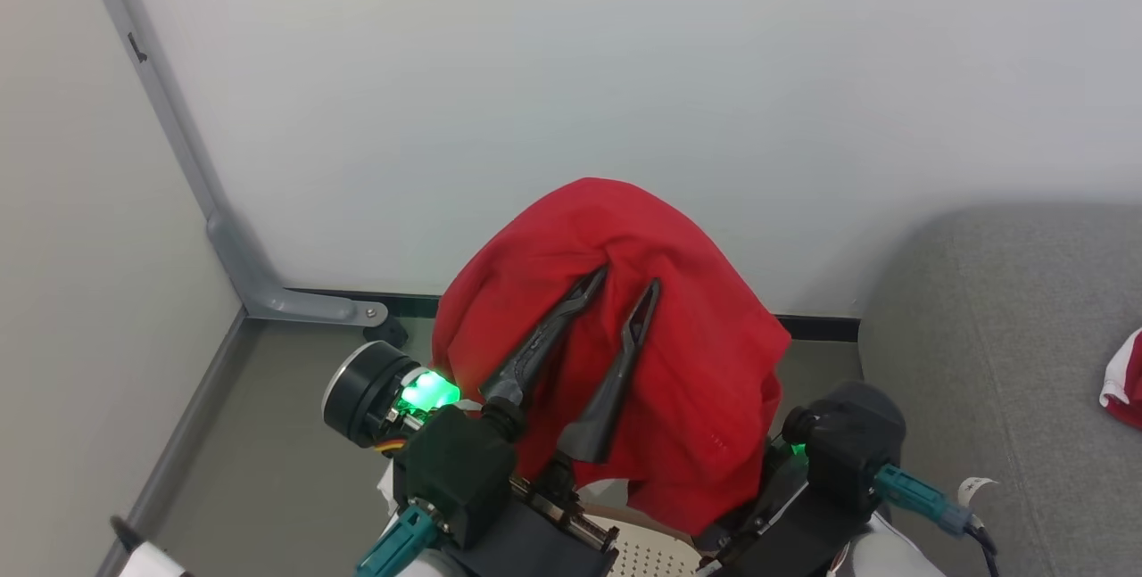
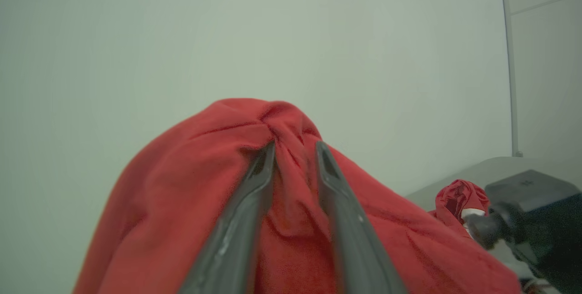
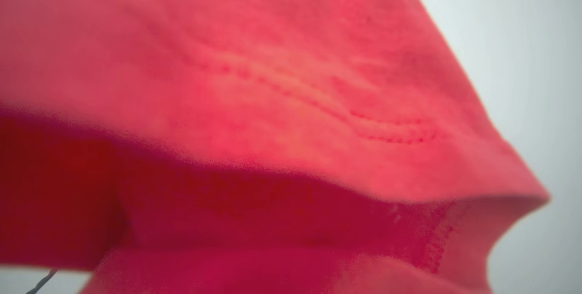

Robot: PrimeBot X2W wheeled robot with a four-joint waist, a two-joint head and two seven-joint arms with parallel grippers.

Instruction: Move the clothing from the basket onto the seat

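My left gripper is raised in front of the wall, opening at a bunched fold of a bright red garment. The cloth drapes behind both long fingers and hangs down to the right. In the left wrist view the left gripper opens at the fold of that garment. My right arm's dark wrist housing sits under the hanging cloth, its fingers hidden. Red fabric covers the right wrist view. A strip of the cream perforated basket shows below. The grey seat lies right, bearing another red piece.
A white wall stands close ahead, with a black baseboard at its foot. A grey metal post with a bolted foot runs down the left corner. Grey floor lies at the lower left.
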